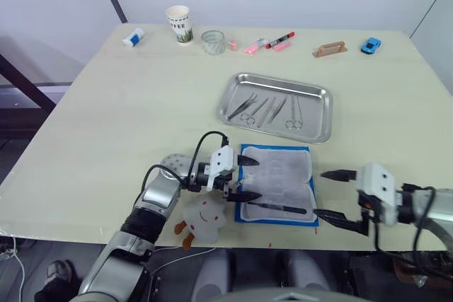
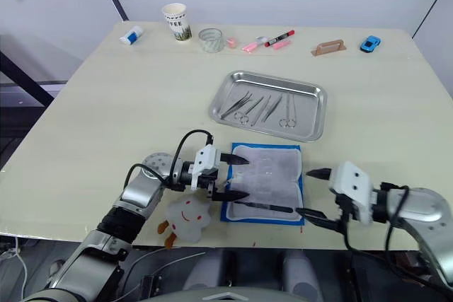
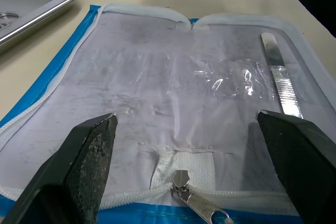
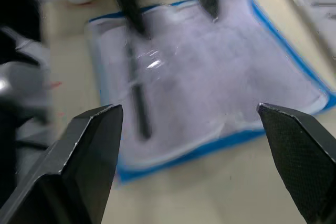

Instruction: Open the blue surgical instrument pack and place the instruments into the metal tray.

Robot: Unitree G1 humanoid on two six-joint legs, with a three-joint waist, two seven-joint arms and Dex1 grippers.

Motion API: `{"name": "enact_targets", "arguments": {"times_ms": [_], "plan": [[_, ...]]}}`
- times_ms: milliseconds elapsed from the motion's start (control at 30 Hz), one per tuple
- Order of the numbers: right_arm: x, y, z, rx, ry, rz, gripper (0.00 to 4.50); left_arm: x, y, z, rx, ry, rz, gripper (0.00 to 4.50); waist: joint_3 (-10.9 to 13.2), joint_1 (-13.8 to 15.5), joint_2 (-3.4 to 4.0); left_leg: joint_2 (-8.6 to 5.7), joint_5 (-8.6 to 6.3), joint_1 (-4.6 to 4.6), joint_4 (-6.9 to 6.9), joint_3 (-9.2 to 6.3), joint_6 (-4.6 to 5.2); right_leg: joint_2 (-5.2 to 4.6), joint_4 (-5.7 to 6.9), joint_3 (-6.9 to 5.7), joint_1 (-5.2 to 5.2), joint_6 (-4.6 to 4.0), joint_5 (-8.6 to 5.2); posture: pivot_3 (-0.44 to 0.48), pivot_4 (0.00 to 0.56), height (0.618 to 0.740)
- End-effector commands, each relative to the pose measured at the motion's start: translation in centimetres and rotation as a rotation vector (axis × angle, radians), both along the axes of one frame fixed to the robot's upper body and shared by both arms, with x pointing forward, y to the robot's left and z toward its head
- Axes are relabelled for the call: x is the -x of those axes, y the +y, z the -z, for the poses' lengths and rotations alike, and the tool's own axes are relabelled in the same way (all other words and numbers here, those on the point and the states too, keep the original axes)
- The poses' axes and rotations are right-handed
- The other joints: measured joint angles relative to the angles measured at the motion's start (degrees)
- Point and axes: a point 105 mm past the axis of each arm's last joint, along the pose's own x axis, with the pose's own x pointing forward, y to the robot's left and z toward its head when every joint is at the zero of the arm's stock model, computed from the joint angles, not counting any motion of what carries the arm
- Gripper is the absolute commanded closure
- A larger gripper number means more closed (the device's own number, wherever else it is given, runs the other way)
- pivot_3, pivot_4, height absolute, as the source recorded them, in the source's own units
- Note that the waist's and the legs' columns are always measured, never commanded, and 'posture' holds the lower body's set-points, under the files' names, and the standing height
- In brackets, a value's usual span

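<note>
Head view: the blue surgical instrument pack (image 1: 277,183) lies open near the table's near edge, between the wide-spread left gripper (image 1: 245,178) and the right gripper (image 1: 338,199), also wide. Five instruments (image 1: 269,110) rest in the metal tray (image 1: 318,95) beyond.

Left wrist view: one pair of tweezers remains on the white lining.

Right wrist view: the pack sits just ahead of the fingers (image 4: 92,140).

On the paper cup (image 1: 180,23) at the far side of the desk (image 1: 106,125), the word "COFFEE" is printed in dark capital letters, just under the rim. In the right eye view the same print is partly readable. Below the word there is a green picture, but no letters can be read in it. The small white and blue bottle (image 1: 132,37) near the cup has a label, but its print is too small to read.
</note>
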Motion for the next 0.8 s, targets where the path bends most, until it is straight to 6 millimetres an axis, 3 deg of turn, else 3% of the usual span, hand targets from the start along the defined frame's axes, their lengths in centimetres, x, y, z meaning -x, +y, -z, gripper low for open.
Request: {"name": "enact_targets", "arguments": {"times_ms": [33, 67, 167, 800], "plan": [[0.1, 1.1, 0.4, 0.006, -0.012, -0.03, 1.55, 0.6, 0.7, 1.9, -0.056, 0.07, -0.015, 0.0, 0.02, 0.18, -0.03, 0.0, 0.0, -0.02, 0.0, -0.03, 0.0, 0.0, -0.02, -0.04, 0.0, 0.0, 0.0, 0.0, 0.15, 0.74], [0.2, 1.5, 0.7, 0.019, -0.021, -0.048, 2.02, 0.6, 0.8, 1.9, -0.057, 0.069, -0.015, 0.0, 0.02, 0.16, -0.03, 0.01, 0.0, -0.03, 0.0, -0.02, 0.0, 0.0, -0.02, -0.03, 0.0, -0.01, 0.0, 0.0, 0.15, 0.74], [0.8, 2.3, 1.5, 0.044, -0.015, -0.097, 2.02, 0.6, 0.8, 2.0, -0.059, 0.068, -0.016, 0.0, 0.01, 0.08, -0.03, 0.01, 0.0, 0.0, 0.0, -0.01, 0.0, 0.0, 0.01, -0.01, 0.0, -0.01, 0.0, 0.0, 0.15, 0.74], [0.3, 2.7, 4.4, 0.113, -0.037, -0.108, 2.02, 0.7, 0.9, 2.2, -0.062, 0.068, -0.012, 0.0, -0.02, 0.01, -0.05, 0.01, 0.0, 0.05, 0.01, 0.0, 0.0, 0.02, 0.08, -0.01, 0.01, -0.02, 0.01, 0.0, 0.15, 0.74]]}}
